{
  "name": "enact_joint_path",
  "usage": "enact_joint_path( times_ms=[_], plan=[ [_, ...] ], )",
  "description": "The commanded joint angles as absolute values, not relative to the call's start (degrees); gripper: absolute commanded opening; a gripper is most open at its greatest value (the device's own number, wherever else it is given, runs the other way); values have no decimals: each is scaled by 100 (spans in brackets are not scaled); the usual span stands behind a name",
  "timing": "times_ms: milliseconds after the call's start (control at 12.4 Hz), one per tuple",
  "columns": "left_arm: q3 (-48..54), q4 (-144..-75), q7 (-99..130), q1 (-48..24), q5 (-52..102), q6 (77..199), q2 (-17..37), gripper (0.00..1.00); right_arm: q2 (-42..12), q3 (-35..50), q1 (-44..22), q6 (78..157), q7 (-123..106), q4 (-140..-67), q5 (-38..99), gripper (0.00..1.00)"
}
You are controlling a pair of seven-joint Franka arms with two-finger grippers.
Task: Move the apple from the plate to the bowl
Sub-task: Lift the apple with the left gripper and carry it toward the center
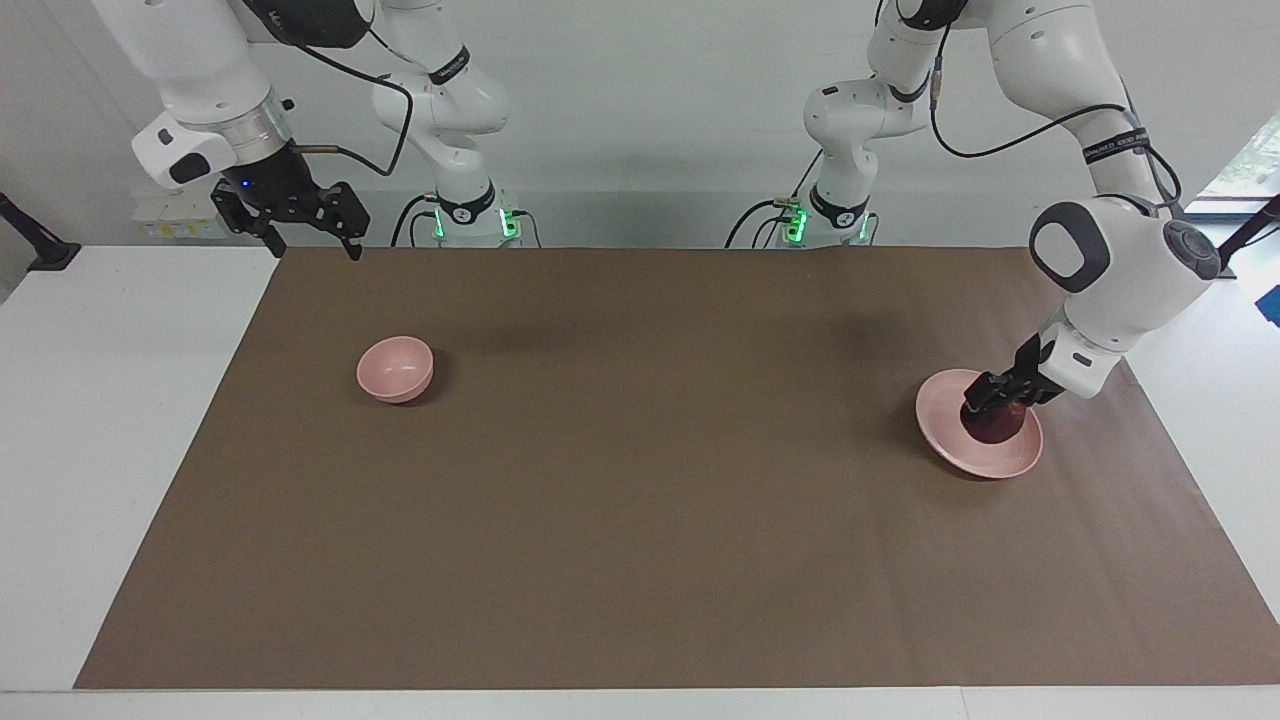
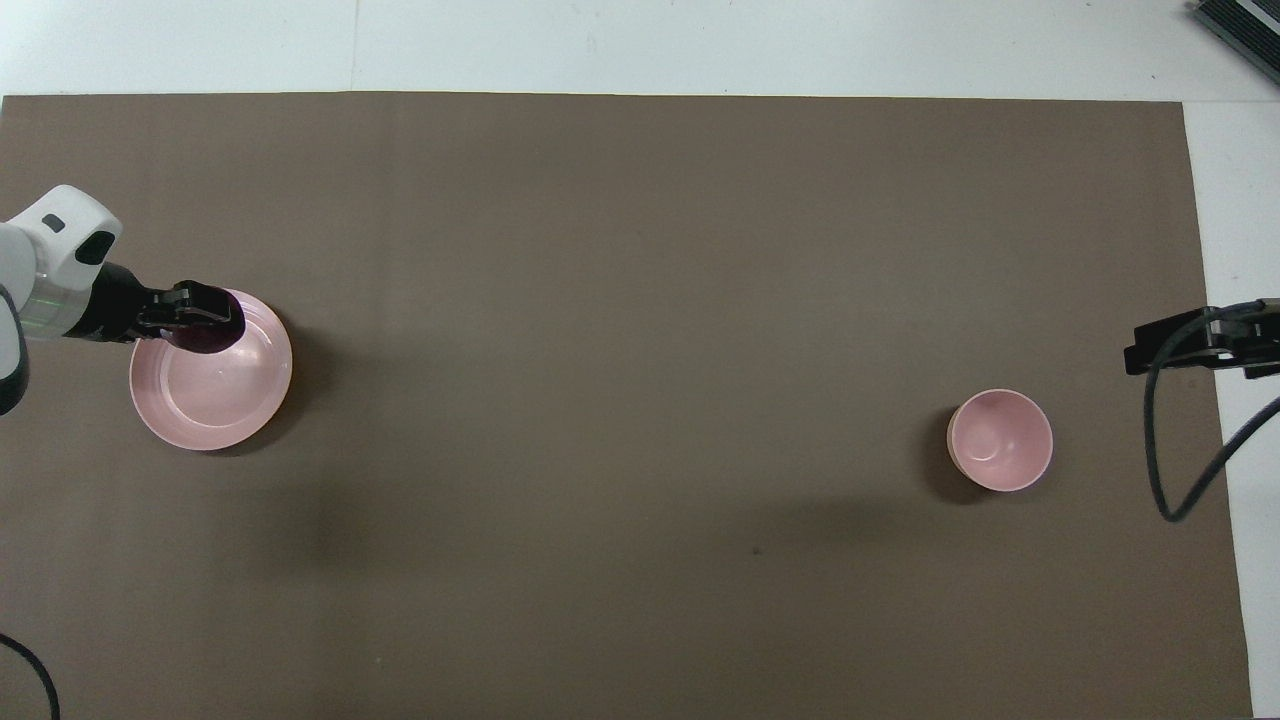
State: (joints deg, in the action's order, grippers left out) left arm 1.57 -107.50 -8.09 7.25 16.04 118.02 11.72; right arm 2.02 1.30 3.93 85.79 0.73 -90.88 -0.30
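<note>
The dark red apple (image 1: 996, 425) is at the pale pink plate (image 1: 1000, 462) toward the left arm's end of the table. My left gripper (image 1: 992, 398) is down on the apple and its fingers grip it from above. In the overhead view the left gripper (image 2: 205, 322) and the apple (image 2: 210, 340) lie over the plate's (image 2: 215, 400) rim. I cannot tell whether the apple still touches the plate. The small deep pink bowl (image 1: 396, 368) stands empty toward the right arm's end; it also shows in the overhead view (image 2: 1000, 440). My right gripper (image 1: 312, 243) waits open and empty, raised over the mat's edge.
A brown mat (image 1: 640, 500) covers most of the white table (image 1: 120, 400). A black cable (image 2: 1165, 450) hangs from the right arm near the bowl. Both arm bases stand at the table's robot end.
</note>
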Motion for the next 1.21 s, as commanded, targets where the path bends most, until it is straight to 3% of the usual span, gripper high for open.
enact_joint_path(
  times_ms=[0, 729, 1133],
  plan=[
    [193, -10749, -1395, 782, 2335, 11532, 1028, 0, 158, 149, 413, 8578, 185, -9018, 79, 100],
    [377, -10775, -1811, 694, 4437, 10170, 212, 0, 158, 149, 413, 8578, 185, -9009, 79, 100],
    [790, -10819, -1452, 686, 5420, 10028, -211, 0, 158, 149, 413, 8578, 185, -9009, 79, 100]
  ],
)
